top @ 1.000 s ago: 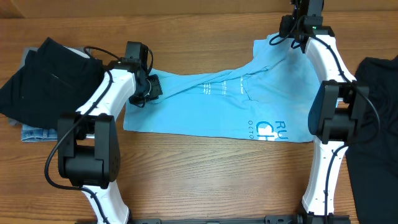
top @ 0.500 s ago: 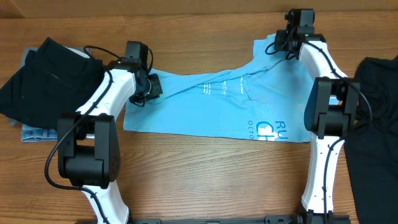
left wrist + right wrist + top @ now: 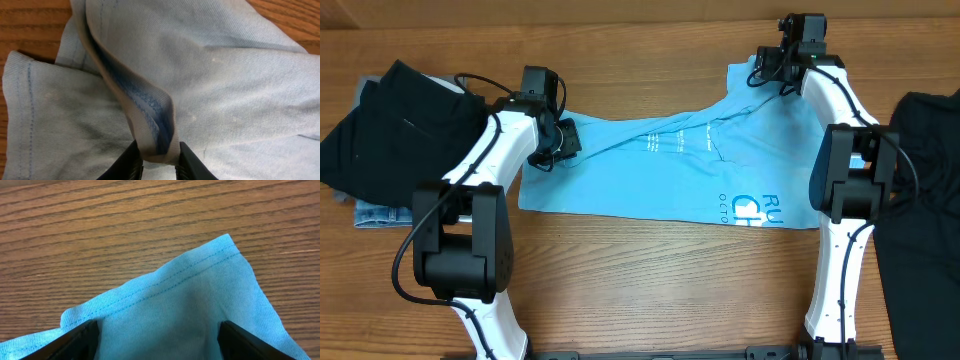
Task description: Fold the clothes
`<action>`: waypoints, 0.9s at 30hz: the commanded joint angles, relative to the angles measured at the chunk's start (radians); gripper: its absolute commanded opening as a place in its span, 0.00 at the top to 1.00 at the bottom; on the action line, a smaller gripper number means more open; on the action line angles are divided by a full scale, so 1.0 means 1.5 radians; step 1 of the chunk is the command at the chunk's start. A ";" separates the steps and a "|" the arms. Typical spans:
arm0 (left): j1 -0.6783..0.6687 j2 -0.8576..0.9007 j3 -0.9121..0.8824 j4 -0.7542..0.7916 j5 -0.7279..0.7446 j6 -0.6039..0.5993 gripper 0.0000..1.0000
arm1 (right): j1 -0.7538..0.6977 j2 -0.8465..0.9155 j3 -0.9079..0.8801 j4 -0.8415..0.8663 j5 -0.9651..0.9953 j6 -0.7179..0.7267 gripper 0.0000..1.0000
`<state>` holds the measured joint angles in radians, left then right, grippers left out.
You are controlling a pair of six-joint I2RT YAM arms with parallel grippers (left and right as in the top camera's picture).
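Note:
A light blue T-shirt [image 3: 680, 165] lies stretched across the middle of the table, pale lettering at its lower right. My left gripper [image 3: 560, 145] is at the shirt's left end, shut on a bunched fold of the cloth [image 3: 150, 125] that stands up between its fingers [image 3: 131, 162]. My right gripper [image 3: 767, 66] is at the shirt's far right corner. Its jaws stand wide open on either side of the hemmed corner [image 3: 200, 275], which lies flat on the wood, and nothing is pinched between them.
A black garment [image 3: 390, 130] lies heaped at the far left over a piece of denim [image 3: 375, 213]. Another dark garment [image 3: 930, 200] lies at the right edge. The wooden table [image 3: 640, 280] shows bare in front of the shirt.
The right gripper has come down toward the shirt's far right corner and opened wide, ready to take hold of the cloth. The left gripper and the shirt have stayed put.

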<state>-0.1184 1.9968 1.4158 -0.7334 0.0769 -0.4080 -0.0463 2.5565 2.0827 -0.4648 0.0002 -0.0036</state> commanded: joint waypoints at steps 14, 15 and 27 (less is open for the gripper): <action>-0.004 -0.015 0.007 0.003 -0.007 0.013 0.75 | -0.006 0.004 -0.001 0.002 -0.001 0.001 0.95; -0.004 -0.015 0.007 0.003 -0.007 0.013 0.75 | -0.006 0.004 -0.001 0.003 -0.001 0.001 0.96; -0.004 -0.015 0.007 0.004 -0.007 0.013 0.79 | -0.006 -0.049 0.001 -0.003 -0.001 0.006 0.96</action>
<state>-0.1184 1.9968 1.4158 -0.7334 0.0769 -0.4076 -0.0528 2.5557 2.0804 -0.4652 0.0006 0.0002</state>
